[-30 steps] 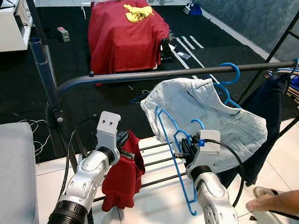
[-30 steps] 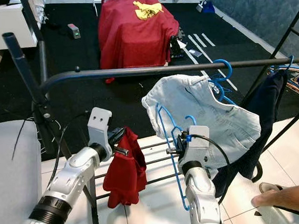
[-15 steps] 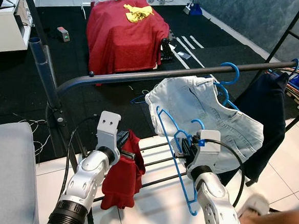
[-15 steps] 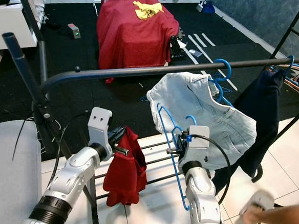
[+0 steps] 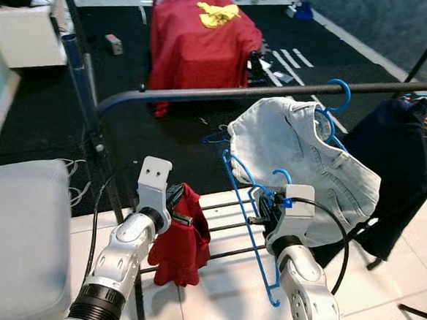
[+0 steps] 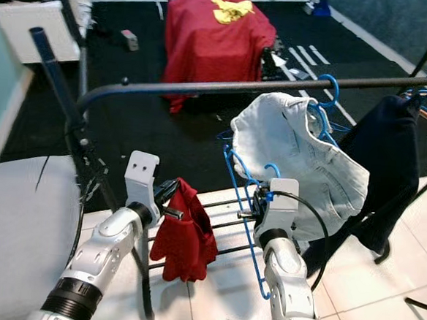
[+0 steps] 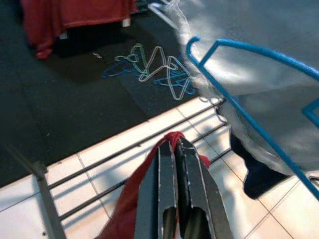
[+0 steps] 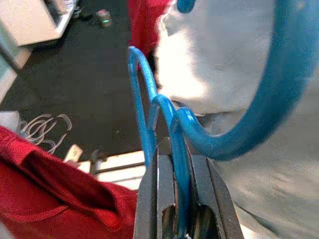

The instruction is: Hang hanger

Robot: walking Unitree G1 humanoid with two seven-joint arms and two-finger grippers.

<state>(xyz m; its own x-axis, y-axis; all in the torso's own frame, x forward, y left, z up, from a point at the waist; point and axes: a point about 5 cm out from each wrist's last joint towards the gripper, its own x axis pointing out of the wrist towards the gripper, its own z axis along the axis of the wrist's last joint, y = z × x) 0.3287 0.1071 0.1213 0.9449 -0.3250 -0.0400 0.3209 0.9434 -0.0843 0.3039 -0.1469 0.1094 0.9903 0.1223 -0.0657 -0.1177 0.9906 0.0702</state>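
Note:
My right gripper (image 5: 263, 210) is shut on the neck of a blue wire hanger (image 8: 225, 143). The hanger's frame slants down beside that forearm, below the dark clothes rail (image 5: 203, 95). The fingers (image 8: 152, 194) clamp the blue wire from both sides. My left gripper (image 5: 175, 201) is shut on a red garment (image 5: 183, 240), which droops from its tips (image 7: 174, 145) over the rack's lower bars. A pale denim garment (image 5: 302, 151) hangs on the rail from another blue hanger (image 5: 341, 92), just behind the held one.
A dark garment (image 5: 398, 167) hangs further right on the rail. A red-draped box (image 5: 204, 38) stands on the black mat behind. Loose hangers (image 7: 154, 67) lie on the mat. A grey cushion (image 5: 18, 234) is at my left. The rack post (image 5: 78, 85) rises at the left.
The whole picture has shifted as the camera moved. The person's leg at the lower right has gone from view. Both grippers keep their holds.

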